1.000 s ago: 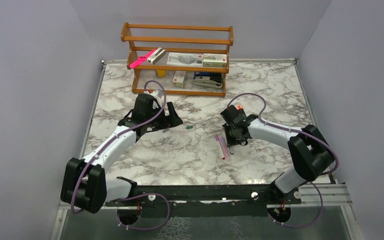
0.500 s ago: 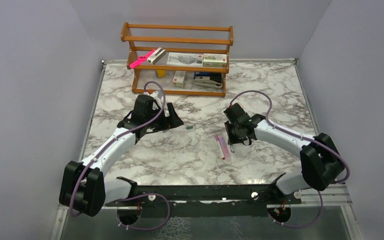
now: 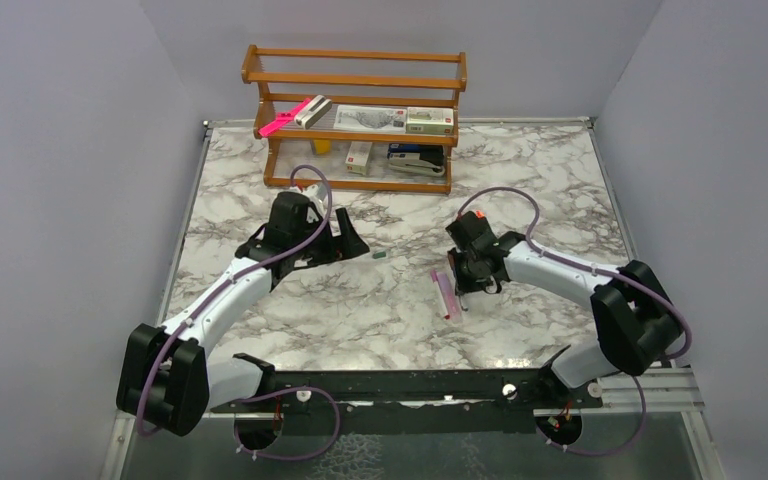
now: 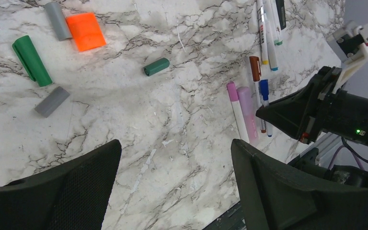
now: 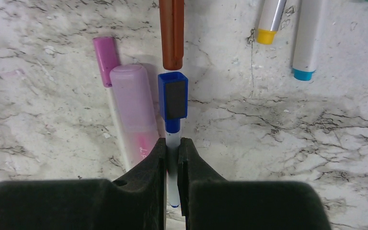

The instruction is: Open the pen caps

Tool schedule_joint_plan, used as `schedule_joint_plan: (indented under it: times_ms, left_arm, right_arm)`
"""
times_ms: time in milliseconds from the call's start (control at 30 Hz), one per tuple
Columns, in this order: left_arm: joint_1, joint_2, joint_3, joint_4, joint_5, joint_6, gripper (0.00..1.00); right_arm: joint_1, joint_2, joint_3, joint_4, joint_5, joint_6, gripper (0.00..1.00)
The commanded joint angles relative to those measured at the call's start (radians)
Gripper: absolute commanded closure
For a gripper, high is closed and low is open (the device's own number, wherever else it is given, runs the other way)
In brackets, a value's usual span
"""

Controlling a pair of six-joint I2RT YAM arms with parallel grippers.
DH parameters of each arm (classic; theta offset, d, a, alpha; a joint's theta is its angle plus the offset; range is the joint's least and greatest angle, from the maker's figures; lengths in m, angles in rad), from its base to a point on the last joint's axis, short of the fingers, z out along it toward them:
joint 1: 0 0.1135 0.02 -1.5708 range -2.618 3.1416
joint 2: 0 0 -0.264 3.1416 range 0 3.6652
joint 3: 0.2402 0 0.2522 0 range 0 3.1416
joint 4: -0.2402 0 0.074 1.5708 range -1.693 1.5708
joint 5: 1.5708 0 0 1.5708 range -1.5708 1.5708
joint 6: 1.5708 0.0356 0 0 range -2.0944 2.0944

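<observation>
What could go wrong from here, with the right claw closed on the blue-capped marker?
1. The right claw pinches the blue-capped marker on its slim white barrel, so it may slip or swivel when lifted.
2. The lilac highlighter lies close beside that barrel, and the brown marker runs alongside it. Either could be dragged or knocked.
3. The left claw hangs open off to the side. A misaligned approach could miss the stubby cap.
</observation>
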State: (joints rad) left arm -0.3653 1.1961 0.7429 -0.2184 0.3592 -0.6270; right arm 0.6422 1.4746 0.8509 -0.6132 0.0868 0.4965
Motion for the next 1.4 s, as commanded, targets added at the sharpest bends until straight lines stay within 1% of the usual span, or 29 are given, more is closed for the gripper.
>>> schedule_joint_plan:
  times_ms: [0,167,267,367,500,567,633,667,967,1067,1200,1300,1367]
  left_arm:
    - [-0.010,-0.023,-0.010,0.006,0.012,-0.008,0.12]
    - [-0.021,-0.016,-0.010,0.015,0.006,-0.014,0.12]
    - [-0.028,-0.013,-0.013,0.020,0.003,-0.016,0.12]
    - [-0.031,-0.006,-0.019,0.028,0.001,-0.019,0.12]
    - [-0.036,0.002,-0.023,0.036,0.001,-0.021,0.13]
    - [-0.038,0.003,-0.022,0.036,0.000,-0.021,0.12]
    - [-0.040,0.003,-0.021,0.037,-0.001,-0.021,0.13]
    - [-0.040,0.003,-0.020,0.037,-0.003,-0.021,0.13]
    - [-0.049,0.002,-0.021,0.035,-0.007,-0.023,0.13]
    - [-0.053,0.000,-0.020,0.035,-0.009,-0.024,0.12]
    - [-0.060,0.011,-0.016,0.039,-0.010,-0.025,0.12]
    - [-0.070,0.034,0.022,0.003,-0.001,-0.005,0.13]
    - [-0.076,0.021,0.030,0.001,-0.017,-0.010,0.12]
  right_arm:
    - [0.006,0.042,-0.019,0.059,-0.022,0.007,0.92]
    - [0.006,0.054,-0.016,0.061,-0.030,0.004,0.88]
    - [0.006,0.050,-0.015,0.056,-0.030,0.001,0.81]
    - [0.006,0.044,-0.017,0.052,-0.030,0.001,0.78]
    - [0.006,0.033,-0.019,0.049,-0.033,0.001,0.78]
    - [0.006,0.029,-0.020,0.049,-0.033,0.001,0.81]
    - [0.005,0.025,-0.018,0.041,-0.033,0.001,0.88]
    - [0.006,0.017,-0.017,0.038,-0.033,0.002,0.89]
    - [0.007,-0.046,0.019,-0.021,-0.019,0.001,0.89]
    - [0.007,-0.050,0.017,-0.017,-0.024,-0.002,0.87]
    - [0.006,-0.024,0.002,0.016,-0.050,-0.020,0.87]
    - [0.006,0.040,0.016,0.006,-0.007,-0.028,0.87]
    - [0.006,0.059,0.011,0.019,-0.002,-0.029,0.86]
